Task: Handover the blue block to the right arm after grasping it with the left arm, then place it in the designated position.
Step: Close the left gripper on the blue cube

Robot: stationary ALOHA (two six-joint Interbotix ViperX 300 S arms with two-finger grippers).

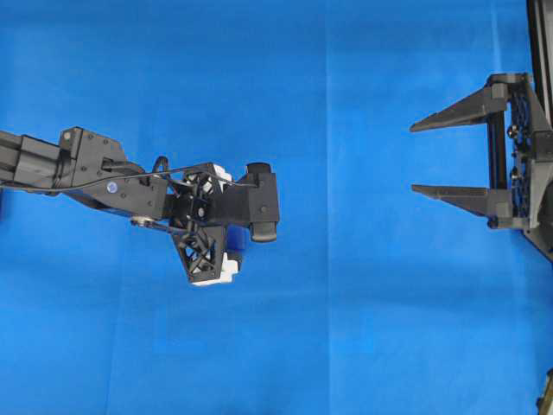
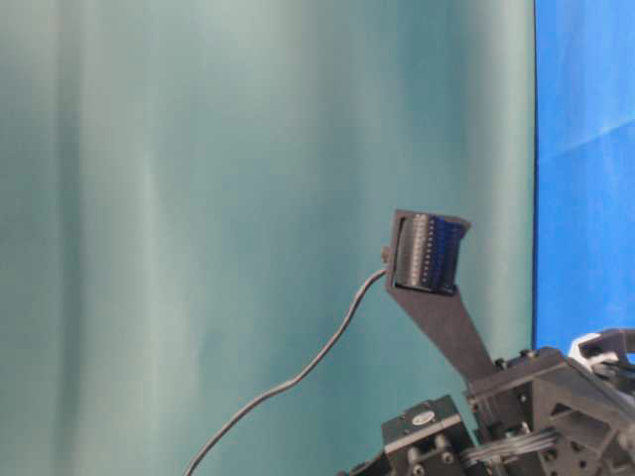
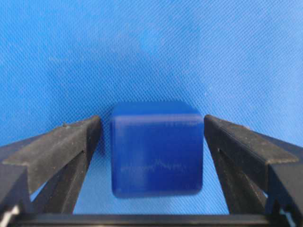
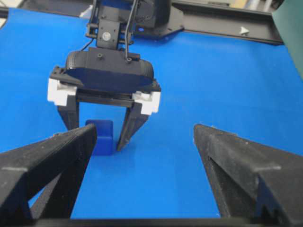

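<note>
Both my pincers spread wide, left pincer (image 3: 154,142) straddling blue block (image 3: 157,149), right pincer (image 1: 415,157) well apart.

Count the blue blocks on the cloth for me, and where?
1. The blue block sits on the blue cloth between the open fingers of the left end effector, not yet gripped. The overhead view hides it almost entirely under the arm.
</note>
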